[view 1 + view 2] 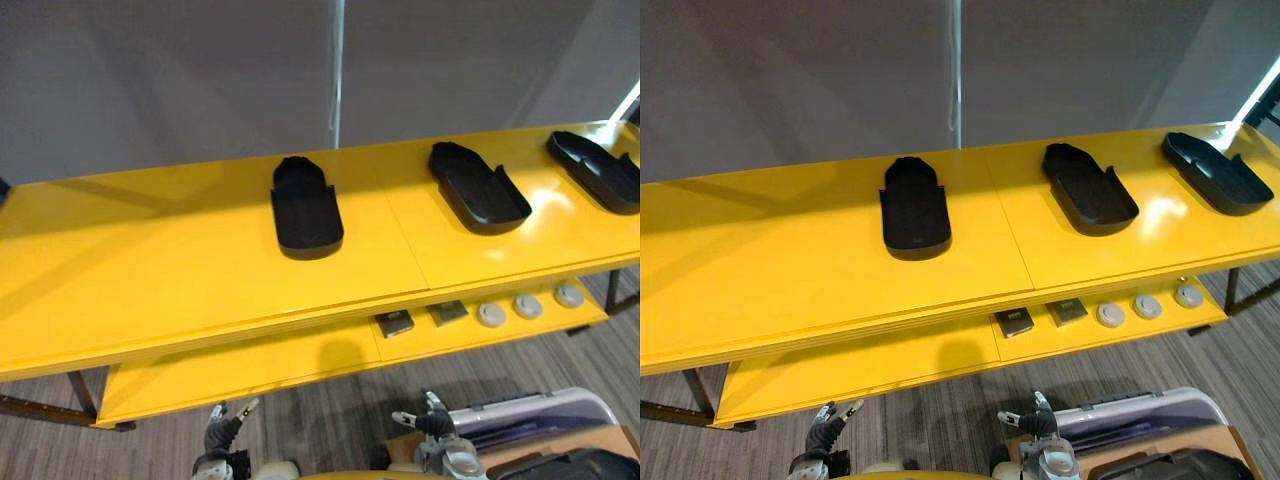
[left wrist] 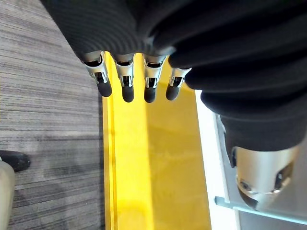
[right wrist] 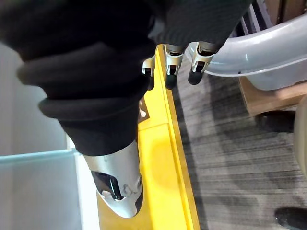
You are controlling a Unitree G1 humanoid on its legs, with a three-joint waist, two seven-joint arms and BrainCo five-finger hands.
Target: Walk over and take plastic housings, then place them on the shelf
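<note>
A plain grey wall (image 1: pixel 150 80) stands behind a long yellow shelf (image 1: pixel 150 250) on grey striped carpet (image 1: pixel 320 410). Three black plastic housings lie on the shelf's top board, well apart from one another: one near its middle (image 1: pixel 305 210), a second further toward the right (image 1: pixel 478 188), and a third at the right end (image 1: pixel 598 170). On the shelf's lower board (image 1: pixel 250 370) sit two dark square pads (image 1: pixel 395 323) and, just beside them, a row of three grey discs (image 1: pixel 527 306).

Both hands hang low in front of the shelf, clear of the housings. The left hand (image 1: pixel 225 430) is empty — its wrist view has the fingers (image 2: pixel 127 84) straight in a row over a yellow board. The right hand (image 1: pixel 430 420) is likewise relaxed and empty, and its wrist view brings a pale plastic tub (image 3: pixel 268 62) close past the fingers (image 3: pixel 171 67).
</note>
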